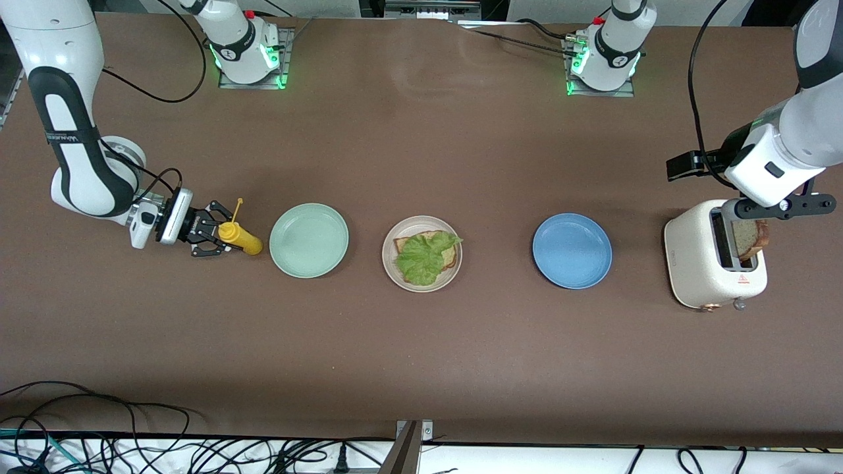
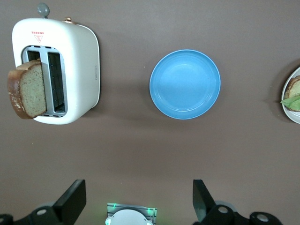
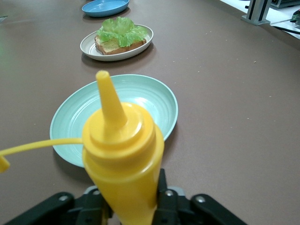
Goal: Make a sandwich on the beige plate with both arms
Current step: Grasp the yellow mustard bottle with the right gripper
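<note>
Front view: a round, matte beige plate [image 1: 422,284] with a raised rim sits mid-table, between a mint-green plate [image 1: 309,239] toward the right arm's end and a glossy blue plate [image 1: 571,250] toward the left arm's end. On the beige plate lies a square slice of brown bread [image 1: 450,253] with a darker crust, topped by a ruffled green lettuce leaf [image 1: 424,257].

At the left arm's end stands a rounded cream toaster [image 1: 698,266] with two slots. A second bread slice [image 1: 751,238] stands upright, partly out of one slot. The left gripper [image 2: 136,204] hangs above the toaster, its black fingers [image 2: 71,201] spread wide and holding nothing.

At the right arm's end, the right gripper [image 1: 212,238] is low over the table beside the mint-green plate, clamped around a smooth yellow mustard squeeze bottle [image 1: 240,238] with a conical nozzle and a thin dangling cap strap.
</note>
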Action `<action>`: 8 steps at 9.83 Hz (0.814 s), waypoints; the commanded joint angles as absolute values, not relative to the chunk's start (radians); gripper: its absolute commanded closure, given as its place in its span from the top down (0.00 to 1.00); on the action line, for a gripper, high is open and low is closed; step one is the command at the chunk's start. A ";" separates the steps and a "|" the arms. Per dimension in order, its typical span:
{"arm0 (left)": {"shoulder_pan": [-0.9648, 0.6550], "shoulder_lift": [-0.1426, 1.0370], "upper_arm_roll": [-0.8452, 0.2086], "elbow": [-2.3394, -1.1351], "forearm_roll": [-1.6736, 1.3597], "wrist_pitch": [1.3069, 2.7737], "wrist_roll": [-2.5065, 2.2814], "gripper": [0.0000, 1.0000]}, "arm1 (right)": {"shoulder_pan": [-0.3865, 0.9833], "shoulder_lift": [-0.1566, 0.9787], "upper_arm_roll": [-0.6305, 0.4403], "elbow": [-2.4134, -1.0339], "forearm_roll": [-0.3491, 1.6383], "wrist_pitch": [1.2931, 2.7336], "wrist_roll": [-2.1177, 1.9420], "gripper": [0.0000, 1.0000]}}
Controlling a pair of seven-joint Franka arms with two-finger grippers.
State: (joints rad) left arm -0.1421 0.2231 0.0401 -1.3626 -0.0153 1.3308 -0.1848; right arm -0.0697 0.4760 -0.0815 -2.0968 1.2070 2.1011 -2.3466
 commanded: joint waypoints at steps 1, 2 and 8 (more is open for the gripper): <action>-0.149 0.236 0.041 -1.350 -0.011 1.324 -0.189 1.00 | -0.080 0.454 -0.069 -2.056 1.177 2.095 -2.263 0.04; -0.147 0.244 0.041 -1.350 -0.011 1.328 -0.189 1.00 | -0.074 0.436 -0.069 -2.039 1.108 2.098 -2.173 0.02; -0.150 0.248 0.040 -1.350 0.043 1.361 -0.187 1.00 | -0.066 0.336 0.101 -1.847 0.530 2.103 -1.465 0.01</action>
State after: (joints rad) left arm -0.1418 0.2432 0.0411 -1.3626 0.0012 1.3570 -0.1848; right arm -0.0622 0.3577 0.0496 -1.8847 0.6397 2.1041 -1.6008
